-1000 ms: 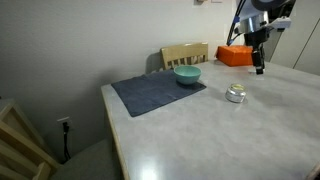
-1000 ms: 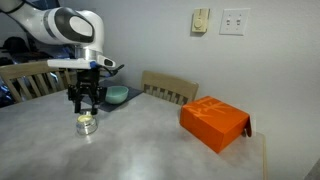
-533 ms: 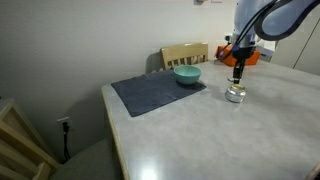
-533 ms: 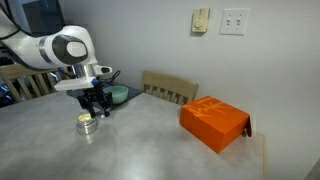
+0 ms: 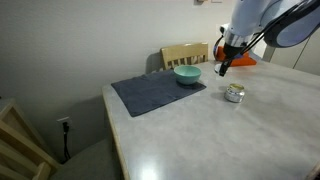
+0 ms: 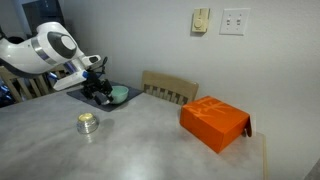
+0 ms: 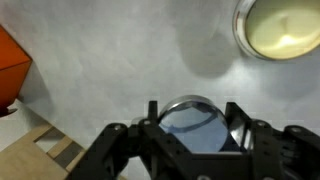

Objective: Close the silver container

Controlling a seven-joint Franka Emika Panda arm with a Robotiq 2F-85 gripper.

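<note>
While the tin (image 5: 234, 93) is sitting uncovered on the bare table (image 5: 200, 135), a little to one side of the bowl (image 5: 187, 75), the closing is not yet done. In the wrist view the tin is showing as a squat round cup with a bright metal rim and a pale, smooth, creamy filling, possibly wax.

The gripper (image 5: 221, 68) is hanging in the air above the gap between bowl and tin. Its fingers are seemingly pinching the lid (image 7: 193, 122), a thin round disc of shiny metal that is reflecting bluish light. The exterior views are too small to confirm the hold.

My reading is that the carrying step is under way, with the lid raised on the bowl's side of the tin and not over it. The next move is calling for a shift away from the bowl until the disc is centred over the rim, then a level descent and a release. Slick metal on metal is likely to slide or cock if it is landing off-centre.

The bowl is looking teal, smooth and glazed, and it is resting on a dark, soft-looking rectangular mat (image 5: 150, 95). Farther from the bowl than the tin, an orange box (image 6: 213, 122) is lying with matte, card-like faces. Behind the bowl a pale wooden chair (image 5: 185, 52) is standing at the smooth grey table.
</note>
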